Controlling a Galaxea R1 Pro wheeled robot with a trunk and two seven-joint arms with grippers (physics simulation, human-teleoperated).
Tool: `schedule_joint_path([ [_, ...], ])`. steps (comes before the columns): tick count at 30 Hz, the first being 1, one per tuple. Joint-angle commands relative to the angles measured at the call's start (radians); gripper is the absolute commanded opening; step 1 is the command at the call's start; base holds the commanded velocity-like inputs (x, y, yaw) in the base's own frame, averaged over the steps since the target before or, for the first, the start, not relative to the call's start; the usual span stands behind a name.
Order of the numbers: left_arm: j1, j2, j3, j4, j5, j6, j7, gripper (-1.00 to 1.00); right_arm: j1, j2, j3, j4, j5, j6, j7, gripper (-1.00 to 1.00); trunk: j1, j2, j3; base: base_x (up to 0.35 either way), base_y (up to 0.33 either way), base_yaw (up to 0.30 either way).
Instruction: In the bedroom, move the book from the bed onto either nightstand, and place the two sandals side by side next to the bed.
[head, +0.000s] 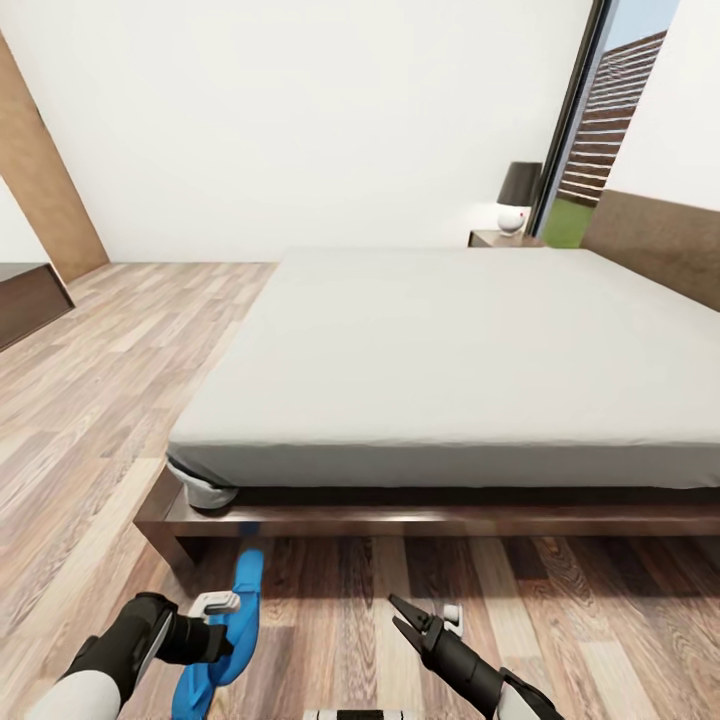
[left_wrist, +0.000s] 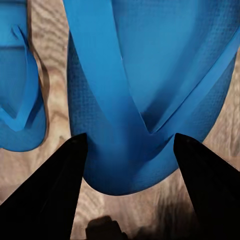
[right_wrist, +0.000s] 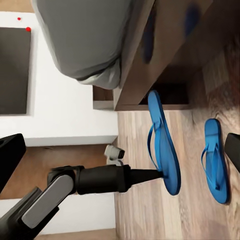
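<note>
left pincer (left_wrist: 127, 150) holding sandal (left_wrist: 150, 75) toe edge.

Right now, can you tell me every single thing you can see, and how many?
bed: one, dark brown frame, straight ahead
mattress: one, light grey, on the bed, nothing lying on it
sandals: two, bright blue, one on the floor by the bed's corner, one held in the left pincer
nightstand: one, brown, beyond the bed's far side
lamp: one, dark shade and white round base, on the nightstand
window: one, black frame, beside the lamp
low cabinet: one, dark brown, far left edge
floor: wood planks, all around
left pincer: one, black, holding one sandal
right pincer: one, black, open, above the floor
</note>
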Motion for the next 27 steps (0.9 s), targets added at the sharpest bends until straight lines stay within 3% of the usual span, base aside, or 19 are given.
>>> schedule_joint_path([
  [1,-0.001,-0.001,0.007,-0.001,-0.008,0.003,-0.004,-1.0,0.0,0.0,0.0,0.0,-0.007,0.011,0.002,1.0,0.0,-0.001,-0.005,0.0,0.0,0.0],
  [16,-0.006,-0.018,0.007,-0.001,-0.003,-0.016,0.006,-1.0,0.0,0.0,-0.001,-0.001,-0.012,0.011,0.028,1.0,0.007,-0.004,-0.063,0.0,0.0,0.0],
  [27,-0.011,-0.011,0.005,-0.001,-0.004,-0.05,0.007,-1.0,0.0,0.001,-0.001,-0.001,-0.01,0.009,0.073,1.0,0.012,-0.007,-0.105,0.0,0.0,0.0],
])
